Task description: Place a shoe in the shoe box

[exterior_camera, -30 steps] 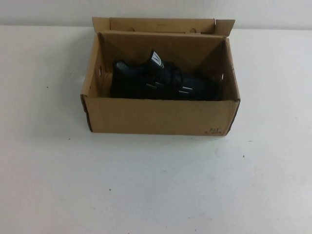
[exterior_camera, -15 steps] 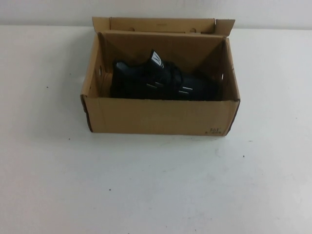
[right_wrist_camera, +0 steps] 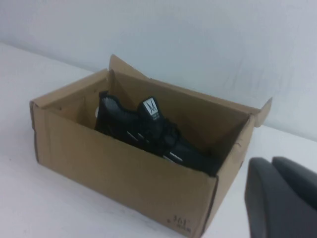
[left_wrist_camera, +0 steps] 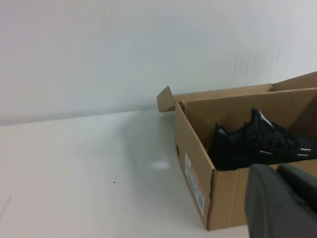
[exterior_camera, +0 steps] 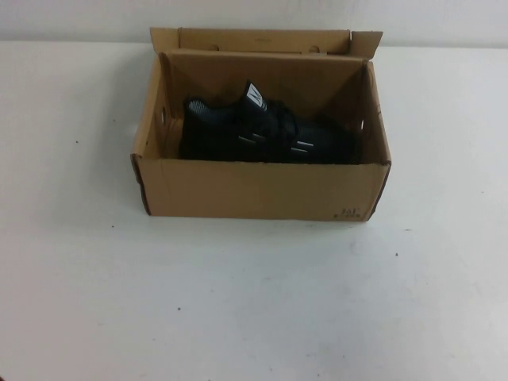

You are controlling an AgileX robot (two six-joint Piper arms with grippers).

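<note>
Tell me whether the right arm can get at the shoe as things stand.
Probably yes: the shoe lies in the open shoe box, lid back, nothing over it. Right gripper and left gripper sit clear of it.

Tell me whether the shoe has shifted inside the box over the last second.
No. The shoe lies where it did, against the shoe box walls. The left gripper and right gripper hang clear of the box.

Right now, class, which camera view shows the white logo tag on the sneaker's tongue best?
The right wrist view: the logo tag faces it, large. The high view shows it small; the left wrist view only edge-on. Left gripper and right gripper sit outside the shoe box.
</note>
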